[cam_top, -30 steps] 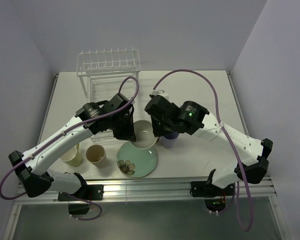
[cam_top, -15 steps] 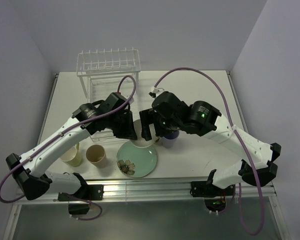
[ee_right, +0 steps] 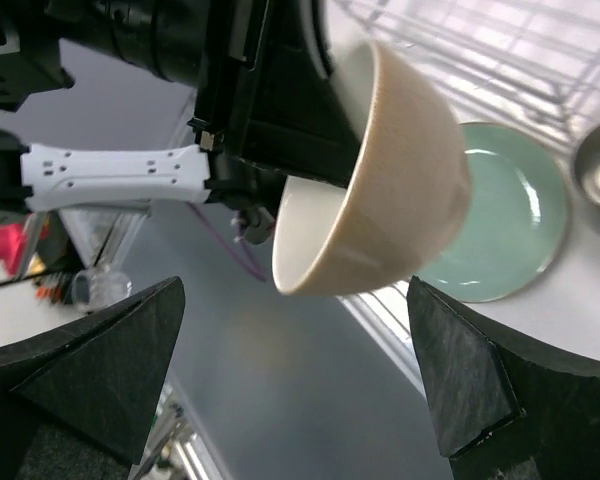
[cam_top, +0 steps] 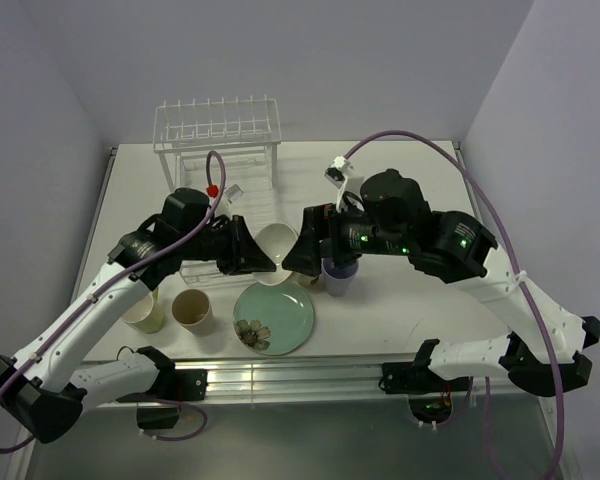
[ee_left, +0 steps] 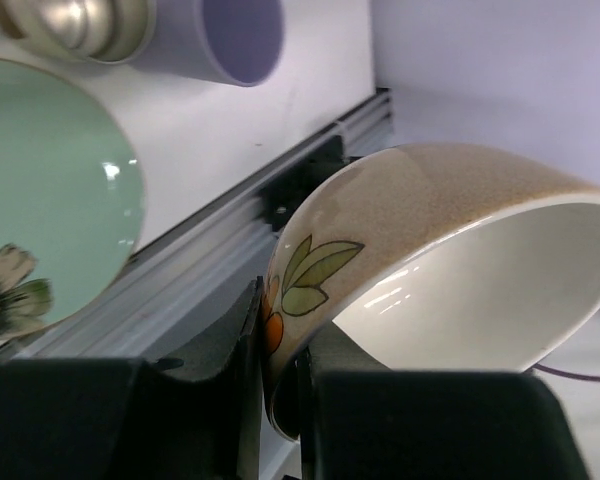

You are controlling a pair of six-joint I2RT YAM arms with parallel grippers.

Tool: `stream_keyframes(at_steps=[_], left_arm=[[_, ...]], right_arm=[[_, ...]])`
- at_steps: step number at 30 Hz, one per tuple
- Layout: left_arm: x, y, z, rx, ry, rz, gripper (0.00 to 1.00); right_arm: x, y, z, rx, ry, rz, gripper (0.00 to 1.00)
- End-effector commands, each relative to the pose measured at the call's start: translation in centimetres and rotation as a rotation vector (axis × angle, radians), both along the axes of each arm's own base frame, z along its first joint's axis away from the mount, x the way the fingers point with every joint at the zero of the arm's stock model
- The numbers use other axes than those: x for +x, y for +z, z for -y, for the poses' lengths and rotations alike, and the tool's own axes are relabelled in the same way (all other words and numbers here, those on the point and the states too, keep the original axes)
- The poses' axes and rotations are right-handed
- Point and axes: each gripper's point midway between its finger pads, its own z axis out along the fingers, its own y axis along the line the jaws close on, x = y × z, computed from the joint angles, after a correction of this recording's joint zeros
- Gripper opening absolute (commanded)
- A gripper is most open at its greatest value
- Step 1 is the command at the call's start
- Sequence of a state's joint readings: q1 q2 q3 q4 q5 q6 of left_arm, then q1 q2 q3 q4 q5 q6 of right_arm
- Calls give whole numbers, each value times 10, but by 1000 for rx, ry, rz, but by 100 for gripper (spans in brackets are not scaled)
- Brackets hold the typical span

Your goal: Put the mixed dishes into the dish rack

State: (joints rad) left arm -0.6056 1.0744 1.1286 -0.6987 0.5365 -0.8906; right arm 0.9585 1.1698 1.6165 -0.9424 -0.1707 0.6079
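Gripping the cream bowl (ee_left: 430, 230) by its rim in the left pincer (ee_left: 280, 400), tilted, off the tabletop (cam_top: 400, 310); right pincer (ee_right: 290, 370) gaping wide just beside it, mint-green plate (ee_right: 500, 230) beyond.

The left wrist view crops the mint-green plate (ee_left: 60, 190) (the lavender cup (ee_left: 235, 35) too).

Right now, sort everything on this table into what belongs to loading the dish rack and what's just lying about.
Belongs to the job:
dish rack; cream bowl, gripped by the left tool; mint-green plate; tan cup; yellow-green mug; lavender cup; small metal cup.

Just there:
purple cables; aluminium rail at the near edge.
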Motion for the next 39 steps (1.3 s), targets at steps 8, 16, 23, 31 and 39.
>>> stream_keyframes(at_steps=[8,16,23,31,39], left_arm=[[-15,84,16,-305,-99,160,0],[-17,93,12,-350,-95,179,0],[-16,98,10,-362,-94,193,0],[-14,95,8,-349,-81,194,0],[-1,92,4,-274,-45,219,0]], right_arm=[[13,23,-22,189,83,-25,100],[19,16,-15,171,6,-53,100],[23,16,-14,177,-23,-62,99],[25,17,-25,202,3,-75,87],[26,19,-31,210,23,-79,78]])
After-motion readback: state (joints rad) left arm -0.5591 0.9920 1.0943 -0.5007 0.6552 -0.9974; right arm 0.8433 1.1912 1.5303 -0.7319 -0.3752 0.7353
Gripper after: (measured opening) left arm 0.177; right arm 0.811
